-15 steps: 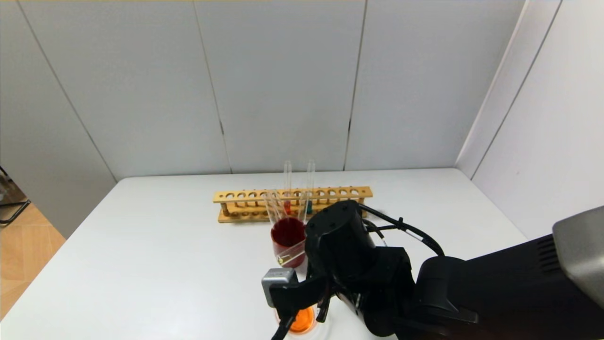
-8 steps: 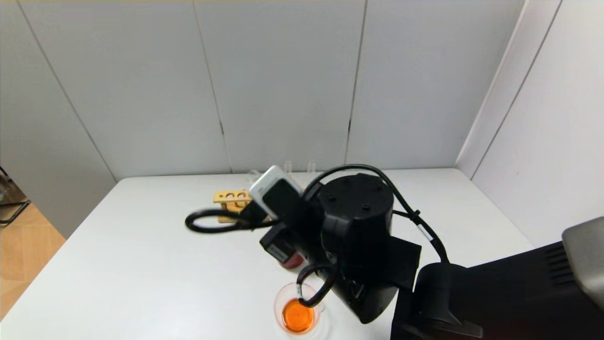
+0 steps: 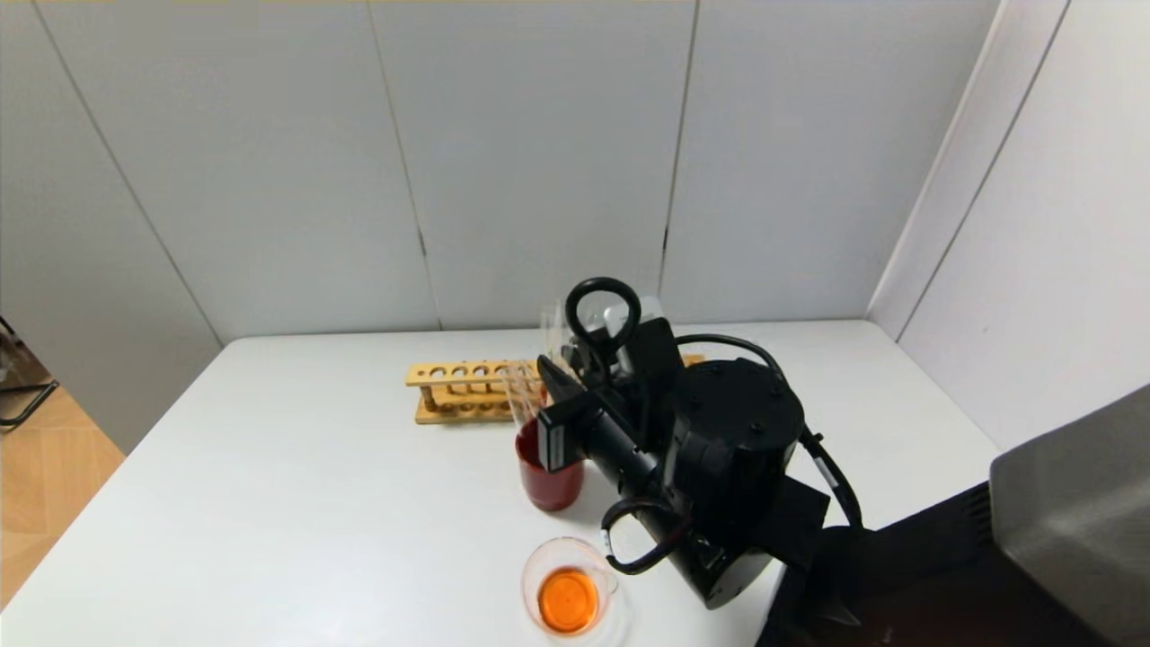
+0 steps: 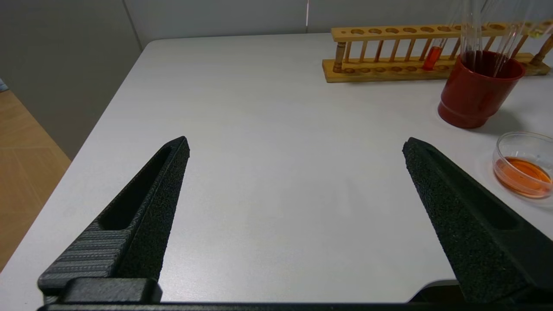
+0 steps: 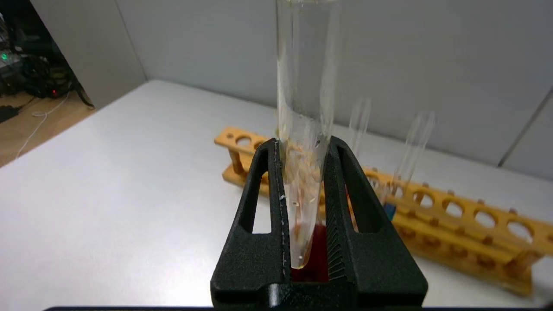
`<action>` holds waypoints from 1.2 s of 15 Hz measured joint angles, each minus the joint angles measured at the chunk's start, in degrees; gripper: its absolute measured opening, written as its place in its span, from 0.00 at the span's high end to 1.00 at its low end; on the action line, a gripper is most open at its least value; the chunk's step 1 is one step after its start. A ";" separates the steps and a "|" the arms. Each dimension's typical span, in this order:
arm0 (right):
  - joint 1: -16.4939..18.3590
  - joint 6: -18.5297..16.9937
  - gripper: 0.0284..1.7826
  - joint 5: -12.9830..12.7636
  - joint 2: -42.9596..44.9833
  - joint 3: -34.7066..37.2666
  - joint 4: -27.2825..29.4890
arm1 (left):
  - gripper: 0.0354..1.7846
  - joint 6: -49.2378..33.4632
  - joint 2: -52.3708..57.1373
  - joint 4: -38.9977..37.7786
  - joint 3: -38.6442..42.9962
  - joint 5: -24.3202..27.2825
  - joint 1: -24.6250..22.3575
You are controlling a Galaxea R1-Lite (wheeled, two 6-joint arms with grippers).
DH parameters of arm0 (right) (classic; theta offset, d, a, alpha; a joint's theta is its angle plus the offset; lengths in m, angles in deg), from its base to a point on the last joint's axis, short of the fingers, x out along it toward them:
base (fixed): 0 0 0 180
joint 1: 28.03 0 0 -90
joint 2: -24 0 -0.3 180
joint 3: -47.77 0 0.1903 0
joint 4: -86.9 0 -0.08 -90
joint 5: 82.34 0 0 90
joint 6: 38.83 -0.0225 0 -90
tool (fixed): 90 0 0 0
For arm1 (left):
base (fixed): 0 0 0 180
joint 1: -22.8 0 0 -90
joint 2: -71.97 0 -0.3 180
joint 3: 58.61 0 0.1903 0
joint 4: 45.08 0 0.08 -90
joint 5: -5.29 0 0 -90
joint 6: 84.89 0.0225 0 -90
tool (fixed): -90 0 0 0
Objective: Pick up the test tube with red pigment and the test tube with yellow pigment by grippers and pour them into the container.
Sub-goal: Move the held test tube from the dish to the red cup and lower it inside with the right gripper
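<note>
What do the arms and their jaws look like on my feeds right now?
The right arm is thick matte black, with looping black cables and a silver-grey camera block near the wrist. The right gripper has black tapered jaws with cut-out slots and ribbed inner faces. The left gripper has long pointed black jaws, rough-textured, each with a recessed slot.

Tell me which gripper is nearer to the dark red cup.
Right. The right gripper hangs just above the red cup, clamped on a nearly empty test tube. The left gripper sits open, well off to the cup's side over bare table.
</note>
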 joint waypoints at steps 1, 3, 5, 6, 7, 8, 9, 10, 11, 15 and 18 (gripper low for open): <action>0.02 -0.96 0.83 0.00 -0.74 0.28 -0.02 | 0.02 0.02 0.00 0.00 0.00 0.04 0.00; 0.02 -1.88 0.83 0.00 -2.21 0.37 -0.02 | 0.02 0.02 0.00 0.00 0.00 0.04 0.00; 0.11 -3.00 0.83 0.15 -3.41 -0.13 -0.05 | 0.02 0.02 0.00 0.01 0.00 0.04 0.00; 0.27 -3.12 0.83 0.28 -3.85 -0.51 -0.05 | 0.02 0.05 0.00 0.01 0.00 0.01 0.00; 0.57 -3.12 0.83 0.37 -4.18 -0.82 -0.05 | 0.02 0.05 0.00 0.00 0.00 0.01 0.00; 0.99 -3.11 0.83 0.43 -4.49 -0.99 -0.05 | 0.02 0.02 0.00 0.00 0.00 0.01 0.00; 1.40 -3.08 0.83 0.48 -4.85 -1.15 -0.05 | 0.02 0.02 0.00 0.00 0.00 0.00 0.00; 1.78 -3.08 0.83 0.48 -5.32 -1.37 -0.05 | 0.02 0.02 0.00 0.00 0.00 0.01 0.00; 2.15 -3.01 0.83 0.52 -5.81 -1.54 -0.05 | 0.02 0.00 0.00 0.00 0.00 0.01 0.00; 2.72 -3.11 0.83 0.74 -8.09 -2.01 -0.32 | 0.02 0.02 0.00 0.00 0.00 0.06 0.00; 3.05 -2.93 0.83 0.94 -10.23 -2.95 -2.44 | 0.02 -0.02 0.00 0.00 0.00 0.01 0.00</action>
